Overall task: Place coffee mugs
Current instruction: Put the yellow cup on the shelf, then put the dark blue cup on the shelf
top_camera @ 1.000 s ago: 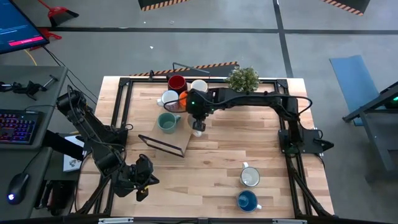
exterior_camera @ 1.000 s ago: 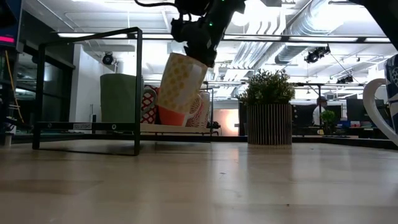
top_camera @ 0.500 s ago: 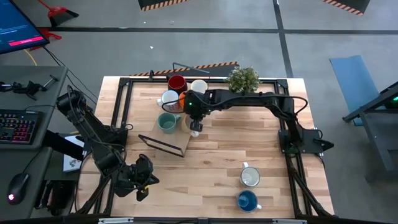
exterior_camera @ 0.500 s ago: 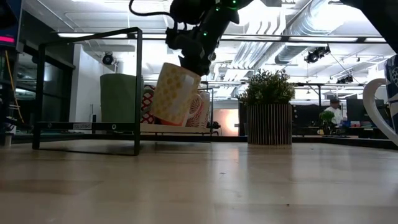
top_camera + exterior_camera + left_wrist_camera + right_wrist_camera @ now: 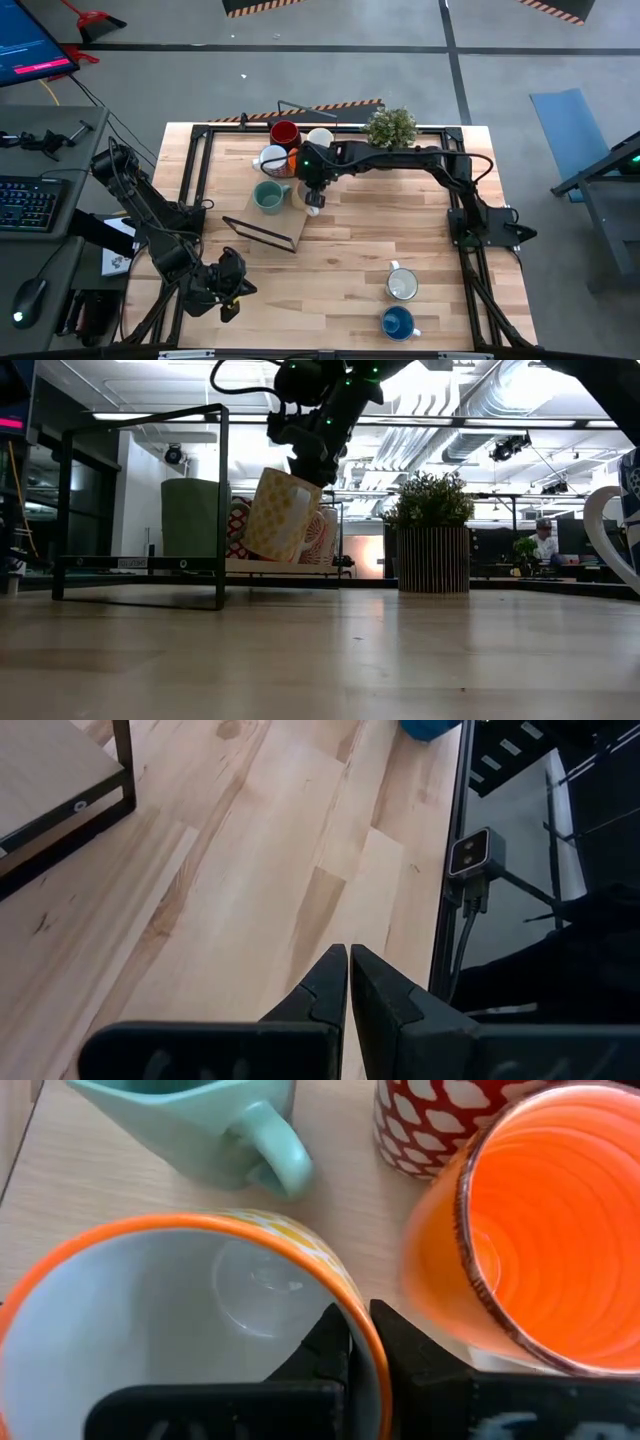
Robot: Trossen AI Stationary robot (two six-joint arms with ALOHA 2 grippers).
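My right gripper (image 5: 312,192) is shut on a yellow-patterned mug (image 5: 280,515) with an orange rim and white inside, over the far left of the table. Around it stand a teal mug (image 5: 205,1125), an orange mug (image 5: 520,1250), a red-and-white patterned mug (image 5: 440,1120), a dark red mug (image 5: 285,132) and a white mug (image 5: 320,138). A white mug (image 5: 402,285) and a blue mug (image 5: 397,322) stand near the front right. My left gripper (image 5: 348,960) hovers shut over the table's near left corner. My right gripper pinches the yellow mug's rim (image 5: 352,1308), one finger (image 5: 322,1350) inside the mug and one (image 5: 412,1355) outside. The fingers slant down from above. The mug hangs tilted below them, its base low over the table; whether it touches anything, I cannot tell.
A black metal frame (image 5: 140,500) with a wooden board (image 5: 285,225) stands just near-left of the mug group. A potted plant (image 5: 390,127) sits at the far edge, to the right of the mugs. Bare wood lies across the table's middle.
My right gripper has carried the yellow mug a little toward the table's left edge and down, closer to the teal and orange mugs. The mug stays tilted in the same hold.
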